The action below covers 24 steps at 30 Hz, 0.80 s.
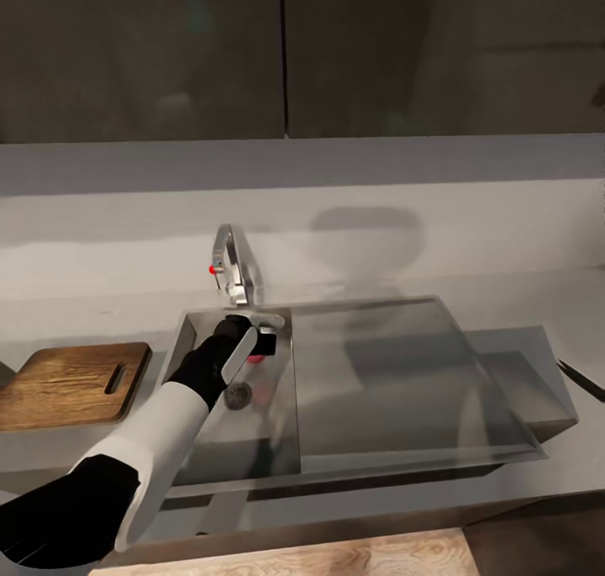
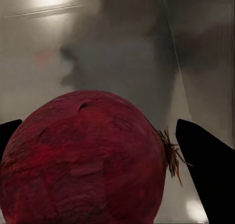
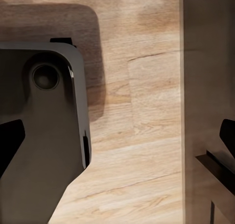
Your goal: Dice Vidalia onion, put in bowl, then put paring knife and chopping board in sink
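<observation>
head view: the left gripper [image 1: 262, 340] reaches down into the basin of the rectangular grey steel sink [image 1: 403, 458], just in front of the chrome tap with its red knob [image 1: 234, 266] and just beyond the round drain [image 1: 238, 395]. a speck of red at its tip is the small dark red round vidalia onion [image 1: 259, 359]. the brown wooden chopping board with a slot handle [image 1: 71, 384] lies on the glossy grey countertop [image 1: 538, 298] just beside the sink, on the robot's left. a slim dark strip at the counter's far right edge may be the paring knife; too little shows to tell.

left wrist view: the onion [image 2: 85, 160] sits between the two dark fingertips [image 2: 208, 172], rootlets toward one of them. they bracket it closely, but whether they press on the skin i cannot tell. to do this well, i'd close across the widest part, confirm the grip, then lift straight up clear of the basin wall before swinging toward the board.

right wrist view: the right gripper [image 3: 120, 143] hangs spread and empty over the light wooden floor [image 3: 142, 136], beside the robot's dark base [image 3: 44, 136].
</observation>
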{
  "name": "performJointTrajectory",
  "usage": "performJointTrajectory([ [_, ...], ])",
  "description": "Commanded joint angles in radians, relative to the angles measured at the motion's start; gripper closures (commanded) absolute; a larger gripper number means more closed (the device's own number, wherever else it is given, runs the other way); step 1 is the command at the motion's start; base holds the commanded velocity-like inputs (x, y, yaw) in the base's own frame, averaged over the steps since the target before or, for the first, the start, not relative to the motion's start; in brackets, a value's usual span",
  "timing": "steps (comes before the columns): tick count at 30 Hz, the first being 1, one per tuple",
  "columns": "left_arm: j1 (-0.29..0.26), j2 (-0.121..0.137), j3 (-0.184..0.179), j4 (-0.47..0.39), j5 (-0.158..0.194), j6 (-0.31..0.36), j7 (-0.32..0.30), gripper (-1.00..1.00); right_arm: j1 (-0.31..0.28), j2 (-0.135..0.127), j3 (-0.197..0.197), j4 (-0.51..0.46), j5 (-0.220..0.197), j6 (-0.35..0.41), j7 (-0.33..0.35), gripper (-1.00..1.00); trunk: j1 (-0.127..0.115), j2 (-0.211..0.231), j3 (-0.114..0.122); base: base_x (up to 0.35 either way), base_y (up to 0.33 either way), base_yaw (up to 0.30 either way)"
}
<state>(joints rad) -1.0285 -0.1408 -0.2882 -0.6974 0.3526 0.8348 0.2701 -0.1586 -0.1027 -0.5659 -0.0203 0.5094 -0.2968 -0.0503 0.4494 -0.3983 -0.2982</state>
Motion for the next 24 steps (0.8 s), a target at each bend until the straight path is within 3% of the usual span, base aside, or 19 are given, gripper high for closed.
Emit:
performJointTrajectory([
  [1,-0.001,0.003,-0.003,-0.022,0.010,0.036,0.010,1.00,-0.001,0.000,-0.006,0.002,0.011,-0.004,-0.005,-1.00,0.001,-0.002,0.000,0.000,0.000,0.000],
  [11,-0.001,0.015,-0.002,-0.071,0.009,0.090,0.011,1.00,-0.001,-0.002,-0.006,0.002,0.011,-0.005,-0.004,-1.00,0.001,-0.002,0.016,-0.014,0.016,0.000],
  [15,-0.001,0.015,-0.003,-0.110,0.009,0.125,0.011,1.00,-0.001,-0.002,-0.006,0.002,0.011,-0.005,-0.002,-1.00,0.001,-0.002,0.022,-0.078,0.110,0.000],
  [24,-0.001,0.014,-0.002,-0.128,0.009,0.137,0.011,1.00,-0.001,-0.002,-0.006,0.002,0.011,-0.005,0.000,-1.00,0.001,-0.002,0.036,-0.141,0.154,0.000],
])
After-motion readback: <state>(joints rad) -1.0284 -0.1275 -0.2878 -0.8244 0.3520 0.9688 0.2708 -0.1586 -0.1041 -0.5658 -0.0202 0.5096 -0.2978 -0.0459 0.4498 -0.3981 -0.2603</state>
